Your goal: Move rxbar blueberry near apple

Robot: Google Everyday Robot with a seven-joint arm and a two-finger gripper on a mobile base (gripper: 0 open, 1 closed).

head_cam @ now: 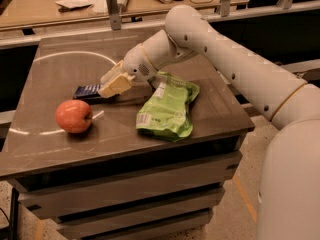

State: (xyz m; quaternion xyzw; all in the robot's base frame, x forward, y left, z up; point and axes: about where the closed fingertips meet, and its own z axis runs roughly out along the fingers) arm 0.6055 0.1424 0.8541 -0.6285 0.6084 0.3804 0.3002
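Camera view looks down at a dark brown worktop (210, 109) with a thin white curved line (75, 53) drawn on its back left part. The big white arm (225, 59) comes in from the right side and reaches across the worktop toward the left edge.

The gripper (111, 86) is cream colored. It sits low, just over the top, about halfway between the back edge and the front edge, on the left half. Its tip is right at the right end of the rxbar blueberry (86, 90) and looks to be touching it. It is too hard to tell if the gripper is holding the bar or just resting on it.

The rxbar blueberry is a small flat dark blue bar. It lies flat on the worktop near the left edge.

The apple (73, 116) is red and round. It sits near the left edge, closer to the front edge than the bar. The bar and the apple are near each other but not touching.

A light green snack bag (167, 106) lies flat in the middle of the worktop, to the right of the gripper and well apart from the apple.
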